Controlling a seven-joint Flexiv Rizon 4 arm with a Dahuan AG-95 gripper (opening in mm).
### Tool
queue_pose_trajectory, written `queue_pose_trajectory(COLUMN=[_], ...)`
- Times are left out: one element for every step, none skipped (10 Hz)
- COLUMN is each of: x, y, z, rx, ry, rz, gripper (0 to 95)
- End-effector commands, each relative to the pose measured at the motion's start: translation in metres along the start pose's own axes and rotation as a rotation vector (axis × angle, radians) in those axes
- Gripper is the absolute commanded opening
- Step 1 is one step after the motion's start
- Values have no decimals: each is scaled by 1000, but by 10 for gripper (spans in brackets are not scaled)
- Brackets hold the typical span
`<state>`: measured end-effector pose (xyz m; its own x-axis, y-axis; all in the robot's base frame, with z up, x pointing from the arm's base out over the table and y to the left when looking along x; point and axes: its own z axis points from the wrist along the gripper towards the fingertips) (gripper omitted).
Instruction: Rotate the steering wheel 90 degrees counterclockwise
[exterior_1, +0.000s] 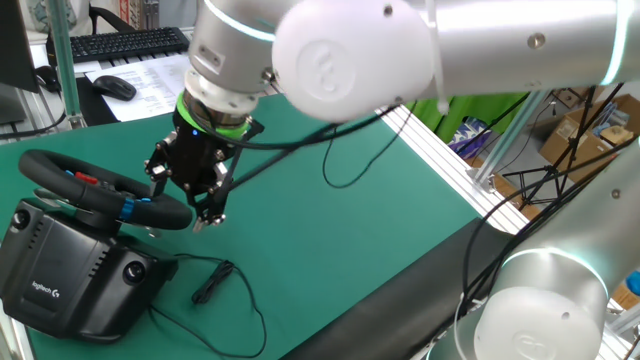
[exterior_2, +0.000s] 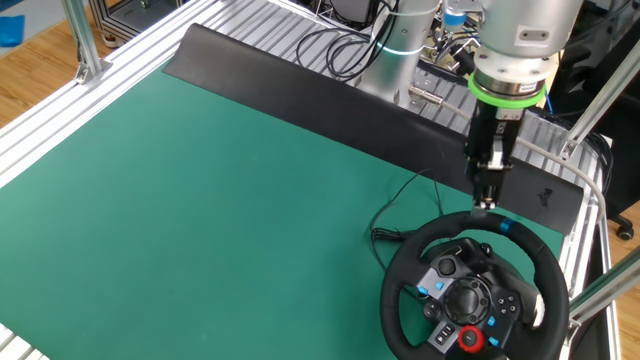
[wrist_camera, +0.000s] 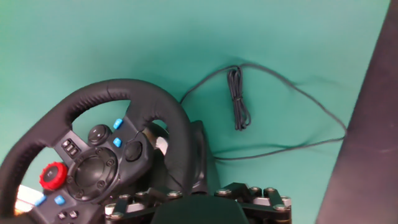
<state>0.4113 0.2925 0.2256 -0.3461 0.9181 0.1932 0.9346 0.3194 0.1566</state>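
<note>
The steering wheel (exterior_1: 95, 183) is black, with blue and red buttons on its spokes, and sits on a boxy black Logitech base (exterior_1: 70, 275) at the mat's left. It also shows in the other fixed view (exterior_2: 470, 295) and in the hand view (wrist_camera: 93, 155). My gripper (exterior_1: 203, 212) hangs at the right end of the rim, close to the rim's blue marker (exterior_2: 505, 226). In the other fixed view the gripper (exterior_2: 487, 203) meets the rim's top edge. In the hand view only the gripper's linkage (wrist_camera: 193, 200) shows, and the rim runs under it. The fingertips are hidden.
A bundled black cable (wrist_camera: 238, 106) lies on the green mat (exterior_2: 200, 200) beside the base. A black strip (exterior_2: 350, 110) borders the mat's near right edge. A keyboard (exterior_1: 125, 42) and a mouse (exterior_1: 115, 87) lie beyond the mat. Aluminium frame posts (exterior_2: 80, 45) stand around.
</note>
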Motion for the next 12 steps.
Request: queue_pose_trajectory(x=[1, 1, 1, 2, 2, 2, 3, 4, 6, 8, 9, 8], y=[4, 6, 7, 8, 8, 9, 11, 12, 14, 16, 18, 19], z=[9, 12, 15, 16, 18, 20, 23, 25, 29, 32, 32, 32], rx=[-35, -39, -41, -43, -54, -62, -71, -99, -121, -124, -123, -122], ry=[1, -1, -4, -4, -6, -8, -9, -15, -10, -9, -16, -20], rz=[49, 57, 61, 67, 68, 67, 78, 91, 108, 114, 94, 81], gripper=[760, 760, 760, 760, 760, 760, 760, 570, 570, 570, 380, 190])
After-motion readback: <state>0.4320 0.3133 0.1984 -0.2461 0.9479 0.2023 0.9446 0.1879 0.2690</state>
